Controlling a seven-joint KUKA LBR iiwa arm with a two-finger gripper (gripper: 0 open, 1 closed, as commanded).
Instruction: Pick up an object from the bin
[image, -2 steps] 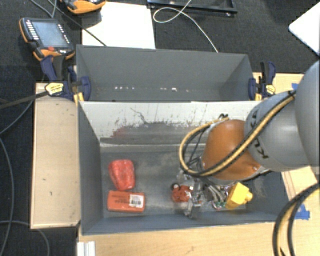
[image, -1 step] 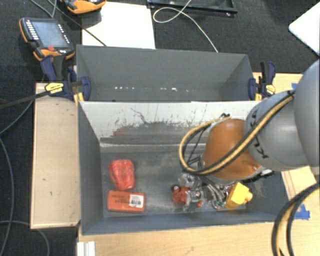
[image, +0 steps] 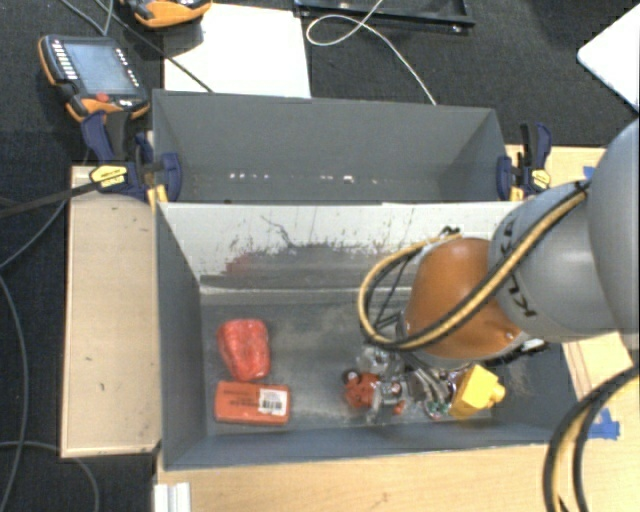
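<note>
My gripper (image: 388, 385) is low in the bin, near the front wall and right of the middle. A small red thing (image: 356, 394) with a dark top lies right against the gripper's left side; whether it is held is hidden. Just right of the gripper, a yellow blocky thing (image: 480, 390) rests on the floor, with a tangle of small dark and green bits (image: 434, 398) between the two.
A red crumpled lump (image: 245, 347) lies in the left half of the bin. In front of it, an orange flat box with a white label (image: 251, 403) sits by the front wall. The arm's orange cover and looping cables hang over the right half.
</note>
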